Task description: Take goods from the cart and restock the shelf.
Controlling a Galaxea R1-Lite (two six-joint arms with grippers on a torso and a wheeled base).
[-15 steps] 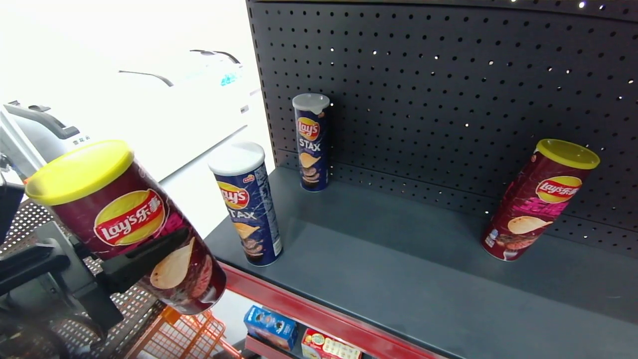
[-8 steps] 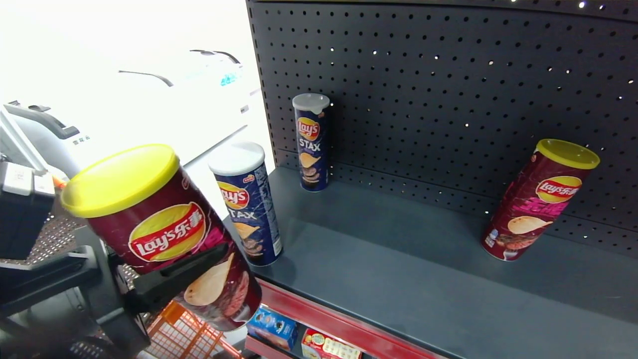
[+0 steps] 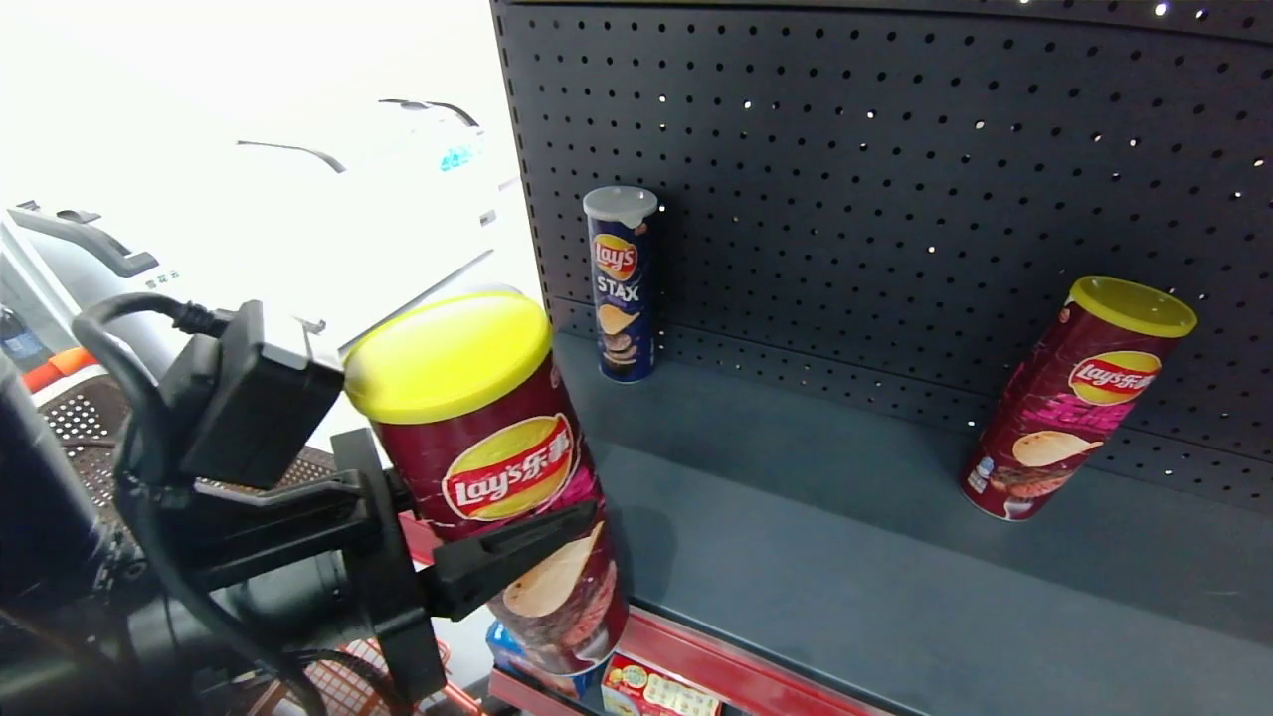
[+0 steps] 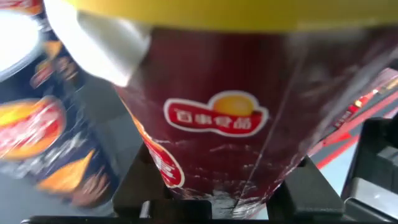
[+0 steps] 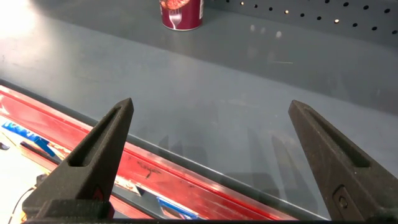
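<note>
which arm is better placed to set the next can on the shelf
Left. The left end effector is shut on the red can, upright by the front edge of the shelf. The right end effector is open and empty above the shelf.

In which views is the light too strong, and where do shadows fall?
Head view: the room left of the pegboard is washed out to white, light shines through some of its holes, and the held red can casts a dark shadow on the shelf board. Right wrist view: bright glare on the shelf at the top left, with faint shadows near the right gripper.
</note>
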